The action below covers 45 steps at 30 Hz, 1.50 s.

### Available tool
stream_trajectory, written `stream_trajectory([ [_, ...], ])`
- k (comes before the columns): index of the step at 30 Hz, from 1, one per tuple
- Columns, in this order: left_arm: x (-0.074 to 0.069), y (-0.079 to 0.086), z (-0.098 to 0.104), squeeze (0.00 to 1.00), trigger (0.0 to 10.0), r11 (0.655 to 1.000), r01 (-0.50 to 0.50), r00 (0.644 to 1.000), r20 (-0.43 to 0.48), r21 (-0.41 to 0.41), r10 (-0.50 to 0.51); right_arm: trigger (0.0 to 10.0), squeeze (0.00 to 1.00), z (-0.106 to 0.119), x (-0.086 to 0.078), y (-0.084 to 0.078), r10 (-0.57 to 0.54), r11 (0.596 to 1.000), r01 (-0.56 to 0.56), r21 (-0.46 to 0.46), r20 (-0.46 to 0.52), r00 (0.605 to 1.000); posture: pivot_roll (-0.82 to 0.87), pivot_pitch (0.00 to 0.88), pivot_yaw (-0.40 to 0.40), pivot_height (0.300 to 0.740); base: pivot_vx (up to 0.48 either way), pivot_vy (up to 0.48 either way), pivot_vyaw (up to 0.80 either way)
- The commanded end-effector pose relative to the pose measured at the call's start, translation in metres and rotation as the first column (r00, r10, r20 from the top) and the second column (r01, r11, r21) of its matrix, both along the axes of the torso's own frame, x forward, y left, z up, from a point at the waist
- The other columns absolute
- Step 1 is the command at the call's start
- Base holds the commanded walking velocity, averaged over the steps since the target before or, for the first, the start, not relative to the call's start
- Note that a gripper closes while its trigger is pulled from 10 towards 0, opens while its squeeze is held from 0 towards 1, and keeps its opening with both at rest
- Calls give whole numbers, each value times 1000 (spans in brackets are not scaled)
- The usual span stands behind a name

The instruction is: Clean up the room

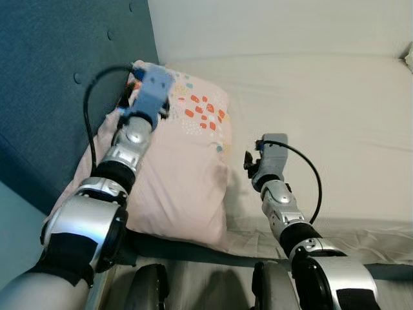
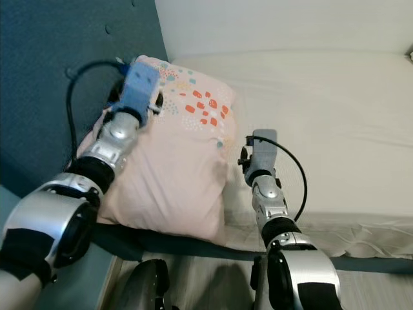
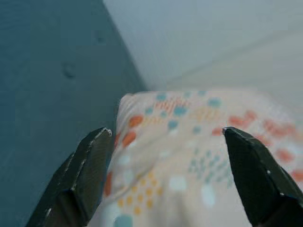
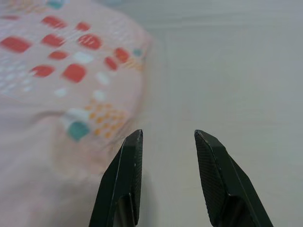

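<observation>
L gripper (image 3: 165, 156) spread wide over pink pillow (image 1: 181, 174), upper left; R gripper (image 4: 165, 142) parted; pillow may slide off the mattress (image 1: 335, 116) edge w/ a shallow pinch.

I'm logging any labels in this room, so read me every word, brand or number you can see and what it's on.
None: no words, brands or numbers can be read.
The pillow carries only a pattern of red, teal and orange patches, no letters.
The headboard, sheet and both grippers show no markings.
</observation>
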State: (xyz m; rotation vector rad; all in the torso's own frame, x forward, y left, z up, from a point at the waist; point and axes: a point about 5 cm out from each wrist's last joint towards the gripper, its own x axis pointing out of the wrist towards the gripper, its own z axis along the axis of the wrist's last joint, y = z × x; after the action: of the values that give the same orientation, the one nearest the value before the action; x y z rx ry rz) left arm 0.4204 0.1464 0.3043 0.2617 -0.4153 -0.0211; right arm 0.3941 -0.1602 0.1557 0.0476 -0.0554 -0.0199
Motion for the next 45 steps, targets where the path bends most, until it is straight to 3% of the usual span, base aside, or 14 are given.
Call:
stream_trajectory([
  [1, -2, 5, 0, 0, 10000, 999, 47, 999, 8, -26, -47, 10000, 0, -9, -4, -1, -1, 1000, 2, 25, -13, 1000, 73, 266, 36, 583, 0, 0, 0],
  [6, -4, 8, -9, 0, 10000, 989, 140, 990, -20, -39, -141, 10000, 0, -12, -6, -3, 7, 1000, -7, 30, -24, 1000, 75, 268, 32, 583, 0, 0, 0],
  [9, -11, 31, -82, 0, 10000, 996, 89, 964, -255, 21, -81, 10000, 0, -22, -11, -3, 27, 999, -26, 24, -43, 999, 66, 274, 23, 583, 0, 0, 0],
  [13, -20, 26, -126, 0, 10000, 990, 67, 935, -353, 120, -21, 10000, 0, -28, -14, -2, 32, 999, -31, 22, -46, 998, 60, 282, 16, 583, 0, 0, 0],
  [19, -18, 17, -137, 0, 10000, 977, -7, 915, -393, 213, 92, 10000, 0, -28, -15, 0, 36, 999, -35, 37, -39, 999, 34, 307, 14, 583, 0, 0, 0],
  [22, -18, 16, -147, 0, 10000, 959, -48, 876, -450, 279, 175, 10000, 0, -27, -15, 3, 46, 998, -45, 45, -34, 998, 33, 308, 21, 583, 0, 0, 0],
  [27, -42, -1, -208, 0, 10000, 969, 102, 700, -708, 226, 92, 10000, 0, -34, -19, 7, 74, 996, -71, 60, -51, 996, 16, 319, 35, 583, 0, 0, 0],
  [31, -57, -16, -234, 0, 10000, 973, 172, 617, -787, 154, 15, 10000, 0, -39, -22, 7, 79, 995, -76, 60, -60, 995, 17, 318, 35, 583, 0, 0, 0],
  [34, -61, -21, -240, 0, 10000, 981, 167, 597, -802, 104, -17, 10000, 0, -40, -23, 6, 79, 995, -75, 60, -66, 995, 17, 318, 34, 583, 0, 0, 0],
  [37, -57, -21, -234, 0, 10000, 986, 148, 617, -786, 82, -27, 10000, 0, -40, -22, 5, 79, 995, -75, 60, -69, 994, 18, 315, 31, 583, 0, 0, 0],
  [40, -36, -22, -194, 0, 10000, 994, 108, 733, -674, -25, -97, 10000, 0, -33, -19, 6, 84, 994, -80, 76, -48, 995, 27, 301, 25, 583, 0, 0, 0],
  [41, -36, -22, -194, 0, 10000, 994, 108, 733, -674, -25, -97, 10000, 0, -33, -19, 6, 84, 994, -80, 76, -48, 995, 27, 301, 25, 583, 0, 0, 0],
  [42, -25, -26, -164, 0, 10000, 978, 170, 791, -575, -122, -209, 10000, 0, -28, -17, 6, 90, 992, -87, 86, -29, 996, 30, 291, 21, 583, 0, 0, 0],
  [45, -20, -27, -143, 0, 10000, 959, 232, 820, -497, -165, -284, 10000, 0, -25, -16, 7, 95, 992, -93, 90, -13, 995, 34, 272, 17, 583, 0, 0, 0],
])
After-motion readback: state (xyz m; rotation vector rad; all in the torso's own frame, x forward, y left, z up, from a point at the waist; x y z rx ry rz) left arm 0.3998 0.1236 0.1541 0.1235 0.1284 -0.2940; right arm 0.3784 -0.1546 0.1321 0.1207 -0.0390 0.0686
